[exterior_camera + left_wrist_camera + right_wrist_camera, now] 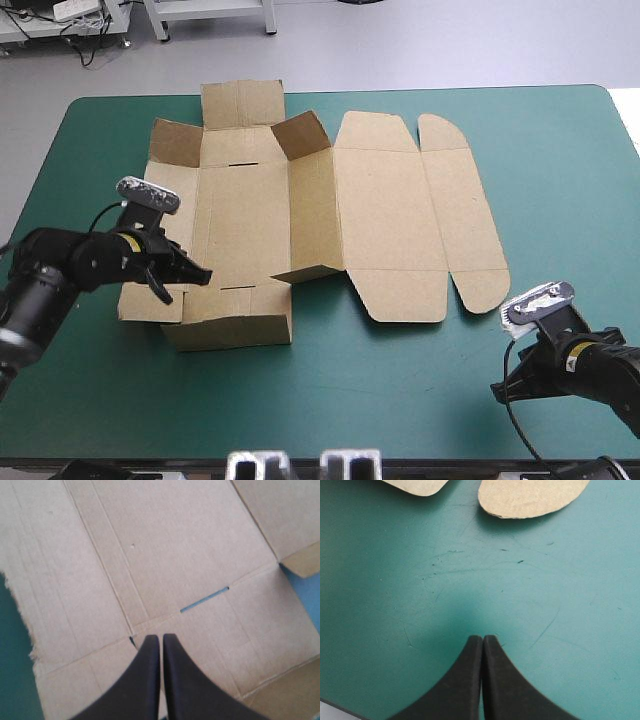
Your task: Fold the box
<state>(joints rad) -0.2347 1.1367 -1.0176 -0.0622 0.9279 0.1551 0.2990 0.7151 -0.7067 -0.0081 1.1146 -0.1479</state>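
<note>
The brown box (pixel 385 200) lies spread out at the table's middle, mostly flat. One long wall (pixel 312 210) stands raised, and two far corner flaps (pixel 176 142) tilt up. My left gripper (pixel 200 277) is shut over the box's left part. In the left wrist view its tips (pixel 161 638) hang well above the board (pixel 175 545), near a narrow slot (pixel 205 600), with nothing between them. My right gripper (pixel 497 388) is shut low over the teal-green cover near the front right corner, apart from the box. Ahead of it (pixel 482 638) lie two rounded flap ends (pixel 530 497).
The lid panel and its rounded flaps (pixel 465 215) lie flat toward the right. Bare teal-green cover (pixel 400 390) runs along the front edge and the right side. A grey floor lies beyond the far edge.
</note>
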